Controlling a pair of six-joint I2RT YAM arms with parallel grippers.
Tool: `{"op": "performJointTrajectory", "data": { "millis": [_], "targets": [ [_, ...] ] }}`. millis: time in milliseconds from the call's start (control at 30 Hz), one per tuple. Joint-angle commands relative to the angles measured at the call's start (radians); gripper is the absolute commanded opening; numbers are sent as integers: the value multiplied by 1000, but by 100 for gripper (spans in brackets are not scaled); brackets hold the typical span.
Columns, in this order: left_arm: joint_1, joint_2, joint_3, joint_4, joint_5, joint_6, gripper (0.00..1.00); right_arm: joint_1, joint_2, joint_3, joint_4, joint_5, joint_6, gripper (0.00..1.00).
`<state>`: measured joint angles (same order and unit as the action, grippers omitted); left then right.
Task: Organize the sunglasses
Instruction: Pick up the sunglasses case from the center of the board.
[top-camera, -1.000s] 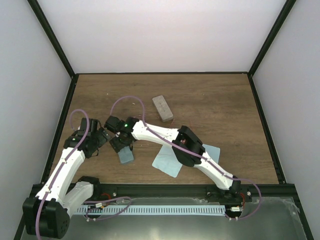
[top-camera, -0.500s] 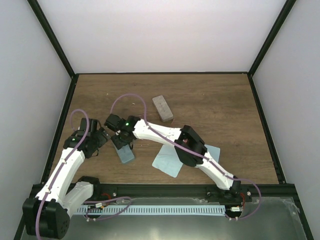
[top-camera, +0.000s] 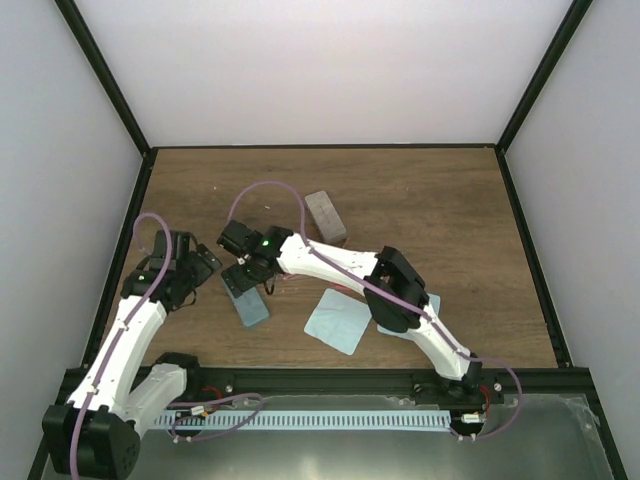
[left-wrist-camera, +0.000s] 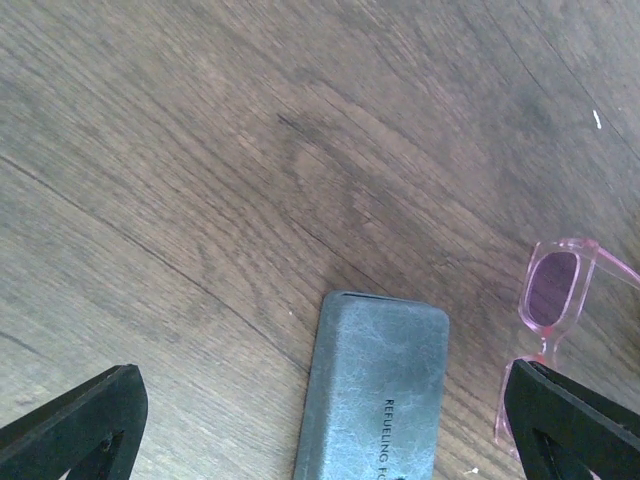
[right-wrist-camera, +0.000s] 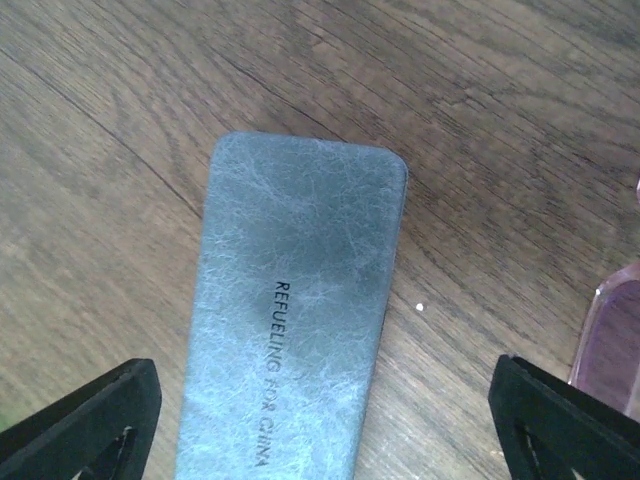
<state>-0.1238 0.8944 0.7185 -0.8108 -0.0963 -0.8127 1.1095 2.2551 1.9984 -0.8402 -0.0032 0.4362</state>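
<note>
Shifted right gripper slightly farther up the wooden table, uncovering more of the blue-grey case; held it spread wide, grasping nothing. Kept left gripper spread wide too, empty. Found pink-framed sunglasses lying just right of the case, not touching.

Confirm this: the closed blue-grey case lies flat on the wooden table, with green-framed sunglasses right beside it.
One thing is wrong: the sunglasses beside the blue-grey case have pink frames, not green, as the left wrist view shows. The case does lie closed and flat on the wooden table.
</note>
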Motion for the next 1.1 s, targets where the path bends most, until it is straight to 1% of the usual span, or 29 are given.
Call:
{"op": "performJointTrajectory", "data": {
  "millis": [0, 67, 133, 200, 400, 600, 900, 933, 1067],
  "targets": [
    [8, -33, 16, -51, -59, -31, 100, 16, 57, 90, -42, 45, -1, 94],
    [9, -32, 21, -66, -77, -32, 100, 22, 80, 106, -58, 69, 0, 94],
    [9, -22, 26, -76, -93, -30, 100, 29, 92, 106, -63, 87, 2, 91],
    [9, -10, 32, -82, -106, -30, 100, 33, 104, 141, -66, 100, 3, 90],
    [9, 12, 41, -91, -124, -3, 100, 40, 145, 184, -88, 118, 14, 90],
    [9, 10, 25, -84, -118, 10, 100, 51, 186, 241, -111, 122, 10, 90],
    [9, 5, 16, -72, -102, 19, 100, 64, 203, 265, -121, 109, 7, 89],
    [8, 6, 14, -70, -100, 19, 100, 65, 232, 265, -122, 108, 6, 89],
    [9, 7, 7, -63, -94, 21, 100, 66, 245, 266, -127, 100, 7, 88]
  ]
}}
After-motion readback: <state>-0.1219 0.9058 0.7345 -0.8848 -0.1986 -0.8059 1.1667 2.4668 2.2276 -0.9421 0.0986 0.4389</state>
